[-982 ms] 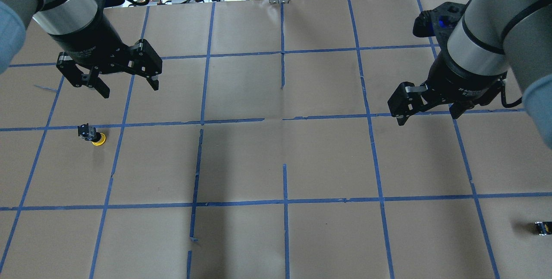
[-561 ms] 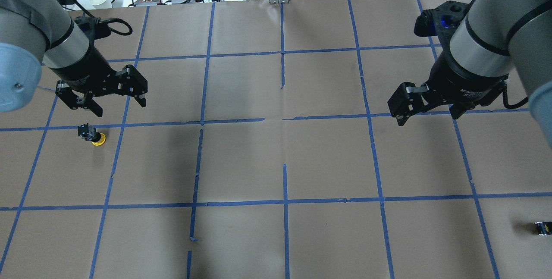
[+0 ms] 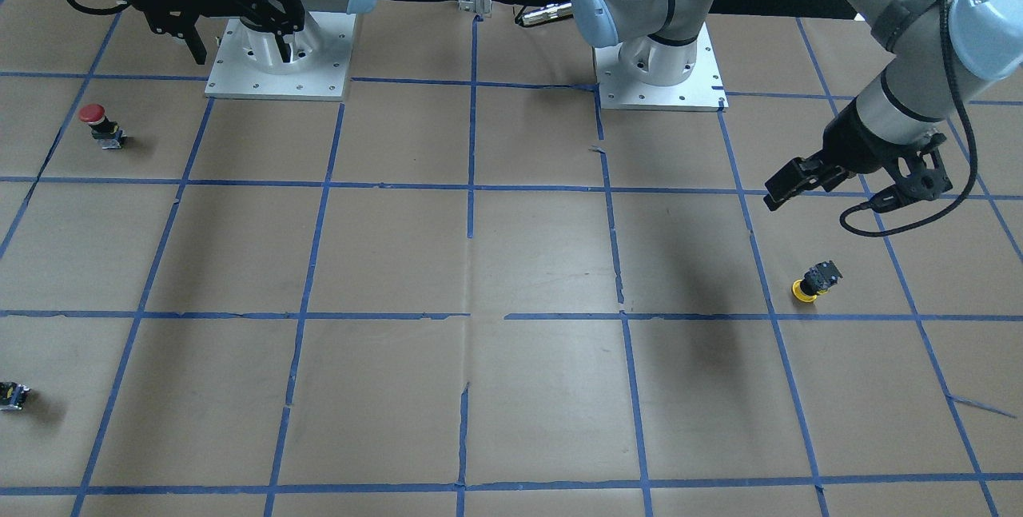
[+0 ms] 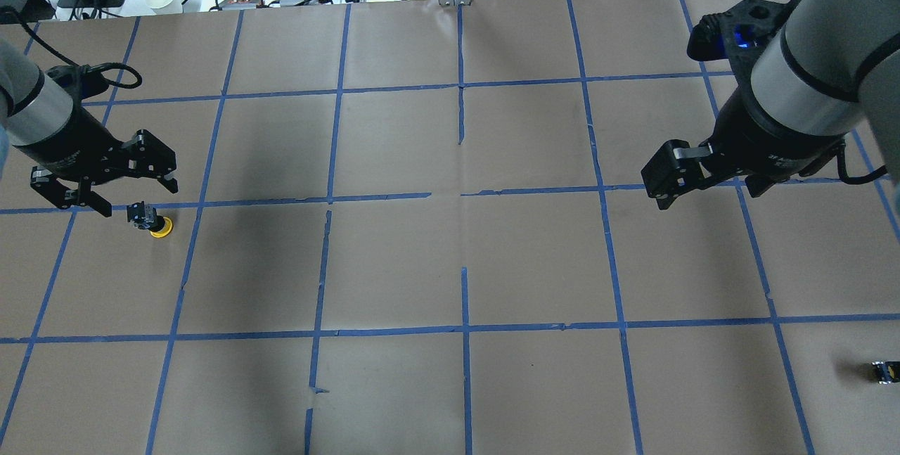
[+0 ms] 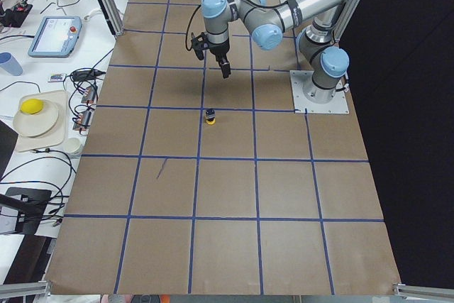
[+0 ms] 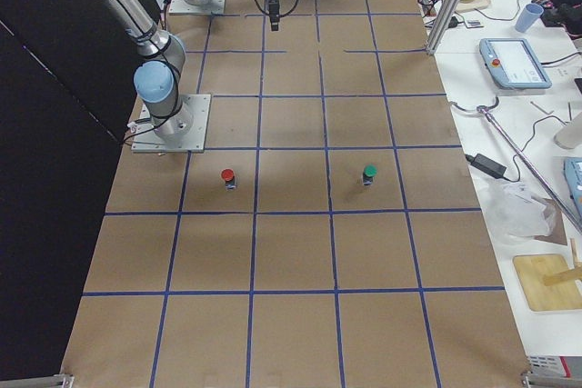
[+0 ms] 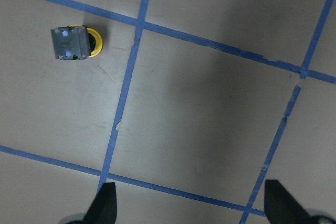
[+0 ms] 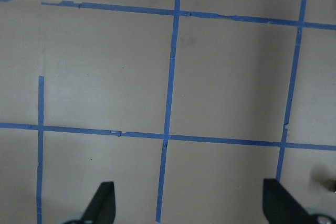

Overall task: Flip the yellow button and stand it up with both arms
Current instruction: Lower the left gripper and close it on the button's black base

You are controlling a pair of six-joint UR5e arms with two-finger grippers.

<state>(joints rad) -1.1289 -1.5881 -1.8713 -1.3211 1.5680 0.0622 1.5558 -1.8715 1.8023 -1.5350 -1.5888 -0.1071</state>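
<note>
Overhead exterior: yellow button (image 4: 151,222) near left gripper (image 4: 138,200) (fingers apart).

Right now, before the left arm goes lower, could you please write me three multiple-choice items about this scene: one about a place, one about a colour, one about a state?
1. Where is the yellow button?
A. in the middle of the table
B. on the table, close to the left gripper
C. at the table's right edge

2. In the front-facing view, what colour is the cap of the second button, near that view's left edge?
A. blue
B. red
C. white

3. In what state is the left gripper?
A. open and empty
B. shut on the yellow button
C. shut and empty

Answers:
1 B: the overhead view shows it on the table just by that gripper, apart from it.
2 B: its round cap is plainly red.
3 A: the left wrist view shows the fingers spread wide with only table between them.
</note>
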